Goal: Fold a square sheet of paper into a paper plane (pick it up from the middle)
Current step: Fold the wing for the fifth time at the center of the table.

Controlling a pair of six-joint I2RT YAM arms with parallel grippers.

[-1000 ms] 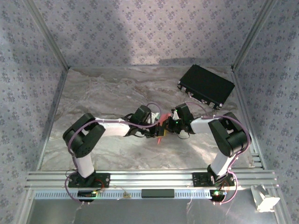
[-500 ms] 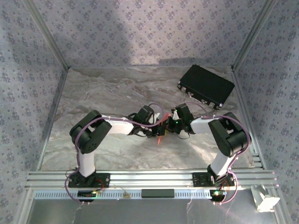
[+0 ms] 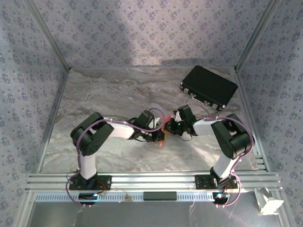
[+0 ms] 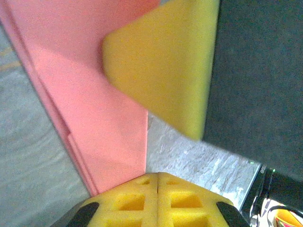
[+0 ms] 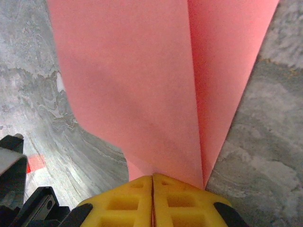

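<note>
The square sheet of paper (image 5: 142,71) is a creased salmon-pink shape held up off the marble table. My right gripper (image 5: 152,178) is shut on its narrow end, and a long crease runs away from the jaws. In the top view both grippers meet at mid-table: left gripper (image 3: 159,133), right gripper (image 3: 169,128), with the paper (image 3: 164,126) between them. My left gripper (image 4: 157,176) is shut. The paper (image 4: 94,109) passes beside and under its left finger. I cannot tell whether it is pinched there. The right gripper's yellow finger (image 4: 161,61) hangs close above.
A black rectangular case (image 3: 209,86) lies at the back right of the table. A small red piece (image 5: 35,163) sits on the marble (image 3: 94,94) beside the left gripper. Patterned walls close in the table on three sides. A white object (image 3: 268,201) sits beyond the front rail.
The left arm has lowered its gripper beside the right gripper. The right arm has stayed where it was.
</note>
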